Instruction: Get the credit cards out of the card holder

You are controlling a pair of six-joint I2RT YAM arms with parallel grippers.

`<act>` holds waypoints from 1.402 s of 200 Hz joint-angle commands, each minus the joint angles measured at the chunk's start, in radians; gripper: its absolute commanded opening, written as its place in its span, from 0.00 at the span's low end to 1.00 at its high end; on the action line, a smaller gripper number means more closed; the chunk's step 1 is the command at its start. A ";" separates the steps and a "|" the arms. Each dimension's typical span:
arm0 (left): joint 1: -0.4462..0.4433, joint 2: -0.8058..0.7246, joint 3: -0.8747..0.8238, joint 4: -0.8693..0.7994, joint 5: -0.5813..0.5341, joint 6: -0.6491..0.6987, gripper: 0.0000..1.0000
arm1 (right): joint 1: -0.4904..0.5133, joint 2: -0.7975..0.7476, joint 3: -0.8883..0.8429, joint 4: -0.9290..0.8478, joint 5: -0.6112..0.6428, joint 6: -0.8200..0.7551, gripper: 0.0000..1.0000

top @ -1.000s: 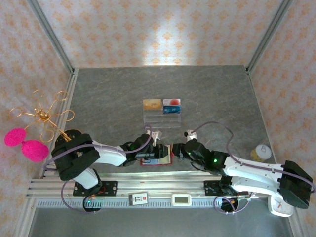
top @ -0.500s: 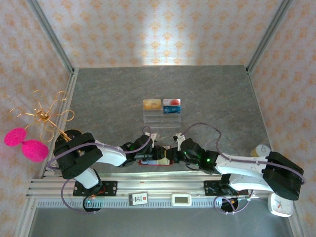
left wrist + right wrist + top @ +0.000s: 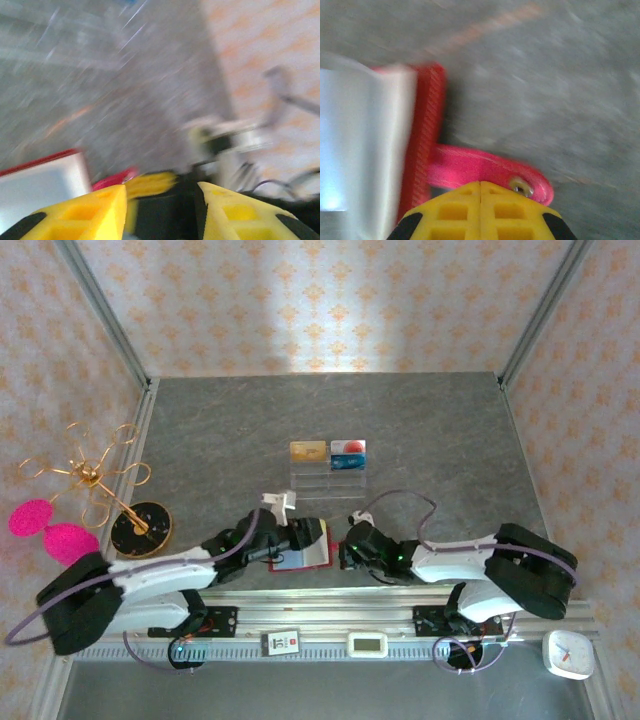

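The card holder (image 3: 303, 559), a small red wallet, lies open near the table's front edge with a pale glossy page (image 3: 360, 150) facing up. Its red snap strap (image 3: 485, 167) sticks out to the right. My right gripper (image 3: 343, 552) is at that right edge, its yellow fingers shut tight (image 3: 480, 186) with the tips over the strap; I cannot tell whether the strap is pinched. My left gripper (image 3: 306, 535) hovers over the wallet's back right part, jaws apart (image 3: 160, 200) with nothing between them. Two credit cards are in view in the clear stand.
A clear acrylic stand (image 3: 328, 480) with a gold card (image 3: 307, 451) and a blue-white-red card (image 3: 348, 454) stands mid-table. A gold wire ornament (image 3: 88, 472) with pink pom-poms and a dark round base (image 3: 140, 528) sits left. The metal rail (image 3: 320, 612) runs along the front; a white clock (image 3: 568, 655) is front right.
My right gripper moved left to the wallet's strap and shut. My left gripper opened, and the left arm stretched out lower, uncovering the ornament's base. The wallet's pages stand more open.
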 commanded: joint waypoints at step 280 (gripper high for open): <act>0.057 -0.484 0.218 -0.502 -0.244 0.242 0.75 | 0.207 0.447 0.639 -0.346 0.203 -0.145 0.81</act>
